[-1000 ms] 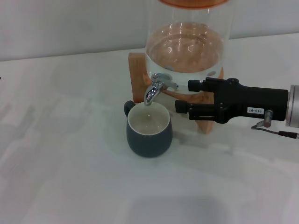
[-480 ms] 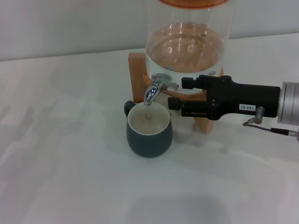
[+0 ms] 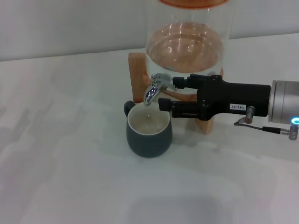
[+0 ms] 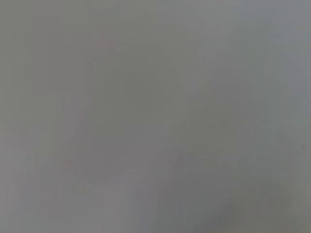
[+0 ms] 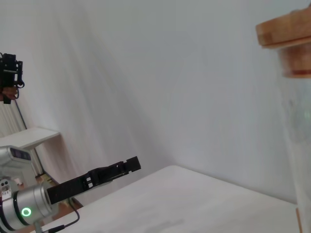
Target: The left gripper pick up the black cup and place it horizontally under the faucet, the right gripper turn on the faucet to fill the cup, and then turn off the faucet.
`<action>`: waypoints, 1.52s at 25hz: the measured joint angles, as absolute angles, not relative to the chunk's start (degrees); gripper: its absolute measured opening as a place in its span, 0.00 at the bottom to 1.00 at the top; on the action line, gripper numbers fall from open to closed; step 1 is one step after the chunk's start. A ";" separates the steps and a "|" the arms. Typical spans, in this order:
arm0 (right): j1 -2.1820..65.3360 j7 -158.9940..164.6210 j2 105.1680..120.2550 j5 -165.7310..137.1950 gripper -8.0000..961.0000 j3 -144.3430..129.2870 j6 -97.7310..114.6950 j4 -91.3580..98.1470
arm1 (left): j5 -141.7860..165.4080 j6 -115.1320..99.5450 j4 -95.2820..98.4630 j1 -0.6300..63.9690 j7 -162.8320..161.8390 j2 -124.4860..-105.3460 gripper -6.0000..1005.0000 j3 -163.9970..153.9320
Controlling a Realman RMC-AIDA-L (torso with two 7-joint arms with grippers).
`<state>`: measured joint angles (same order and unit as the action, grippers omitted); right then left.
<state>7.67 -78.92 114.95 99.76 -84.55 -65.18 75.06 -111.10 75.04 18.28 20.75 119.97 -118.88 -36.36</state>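
Observation:
The black cup (image 3: 149, 134) stands upright on the white table, its cream inside facing up, right under the spout of the chrome faucet (image 3: 156, 88). My right gripper (image 3: 169, 92) reaches in from the right at faucet height. It is open, with one finger beside the faucet's lever and the other just above the cup's rim. My left gripper (image 5: 130, 165) shows only in the right wrist view, far off and held above the table away from the cup, on its arm with a green light (image 5: 25, 212). The left wrist view shows only plain grey.
The faucet belongs to a large glass jar (image 3: 187, 46) holding water, set on a wooden stand (image 3: 137, 74) at the back. The jar's wooden lid (image 5: 286, 29) shows in the right wrist view. A white wall runs behind the table.
My right gripper has moved left, from beside the stand up to the faucet. The cup and faucet have not moved.

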 joint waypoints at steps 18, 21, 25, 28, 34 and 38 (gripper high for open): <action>7.51 -78.92 114.96 99.76 0.84 -84.86 -69.01 75.15 | -111.09 74.74 18.37 20.76 119.97 -118.77 0.76 -36.39; 7.08 -78.93 114.90 99.76 0.84 -82.81 -70.20 75.15 | -111.09 74.79 18.37 20.60 119.97 -118.78 0.76 -36.39; 6.87 -79.15 114.88 100.18 0.84 -79.85 -74.45 74.68 | -111.09 74.62 18.37 20.52 119.97 -118.81 0.76 -36.39; 6.86 -79.40 114.87 100.29 0.84 -78.93 -77.36 74.47 | -111.09 74.54 18.37 20.79 119.97 -118.77 0.76 -36.39; 6.87 -79.74 114.87 100.28 0.84 -78.17 -79.27 74.33 | -110.74 74.91 21.06 20.68 119.52 -118.79 0.76 -36.75; 7.10 -80.17 114.90 100.28 0.84 -78.19 -79.24 73.29 | -110.56 76.11 22.50 20.40 117.78 -119.02 0.76 -36.84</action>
<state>7.11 -80.17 114.90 100.28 -78.19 -79.24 73.29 -110.56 76.11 22.50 20.40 117.79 -119.02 -36.84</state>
